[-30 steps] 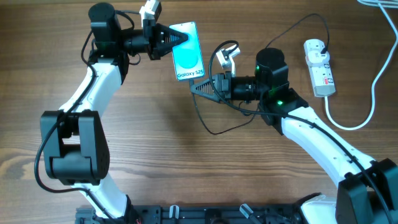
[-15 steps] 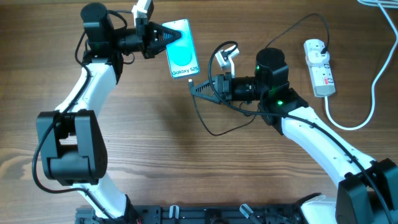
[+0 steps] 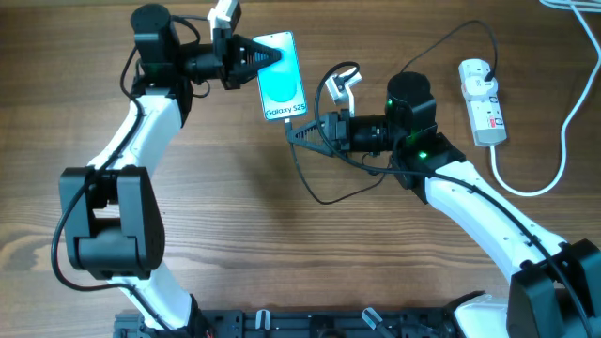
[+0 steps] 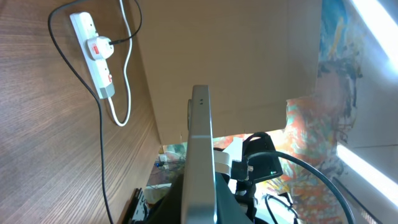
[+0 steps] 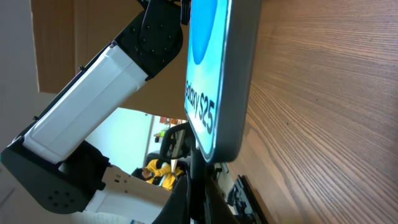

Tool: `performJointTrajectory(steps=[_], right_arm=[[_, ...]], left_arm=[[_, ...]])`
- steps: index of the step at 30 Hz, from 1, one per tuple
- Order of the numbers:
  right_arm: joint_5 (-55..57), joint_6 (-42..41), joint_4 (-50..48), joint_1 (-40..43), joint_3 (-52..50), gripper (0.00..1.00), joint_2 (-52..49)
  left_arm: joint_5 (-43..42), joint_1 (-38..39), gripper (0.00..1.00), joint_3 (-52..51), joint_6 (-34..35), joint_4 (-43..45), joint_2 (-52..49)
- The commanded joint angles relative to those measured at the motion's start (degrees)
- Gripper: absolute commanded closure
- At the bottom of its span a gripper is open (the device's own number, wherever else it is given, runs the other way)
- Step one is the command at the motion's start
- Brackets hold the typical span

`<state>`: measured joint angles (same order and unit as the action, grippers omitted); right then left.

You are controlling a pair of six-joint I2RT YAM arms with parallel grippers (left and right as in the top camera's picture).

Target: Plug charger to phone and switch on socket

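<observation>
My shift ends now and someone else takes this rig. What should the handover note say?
Left claw: shut on the cyan-screened rectangular smartphone, gripping one long edge.
Right claw: shut on the tip of the thin black charger cable, right at the smartphone's bottom edge; whether it is seated cannot be told.
White oblong power strip: on the wooden table, neither claw near it.
Done: smartphone and cable gripped.
Left: confirm the connection, switch the strip on.

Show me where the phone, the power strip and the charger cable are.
phone (image 3: 285, 77), overhead view, middle of its blue screen.
power strip (image 3: 485, 105), overhead view, middle of its white body.
charger cable (image 3: 326, 201), overhead view, bottom of its loop on the table.
</observation>
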<state>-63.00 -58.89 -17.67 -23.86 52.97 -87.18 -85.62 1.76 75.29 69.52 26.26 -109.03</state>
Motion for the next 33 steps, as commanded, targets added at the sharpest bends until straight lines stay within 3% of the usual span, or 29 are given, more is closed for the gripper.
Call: performJointTrajectory(steps=[1, 25, 33], right_arm=[[-0.5, 0.4, -0.3, -0.1, 0.6, 0.96, -0.4], [2.6, -2.7, -0.1, 0.3, 0.6, 0.96, -0.7], [6.1, -4.2, -4.9, 0.3, 0.6, 0.96, -0.7]], left_arm=[[-2.2, 0.4, 0.96, 0.7, 0.0, 0.6, 0.4], [-3.9, 0.4, 0.96, 0.7, -0.2, 0.6, 0.4], [-3.9, 0.4, 0.96, 0.7, -0.2, 0.6, 0.4]])
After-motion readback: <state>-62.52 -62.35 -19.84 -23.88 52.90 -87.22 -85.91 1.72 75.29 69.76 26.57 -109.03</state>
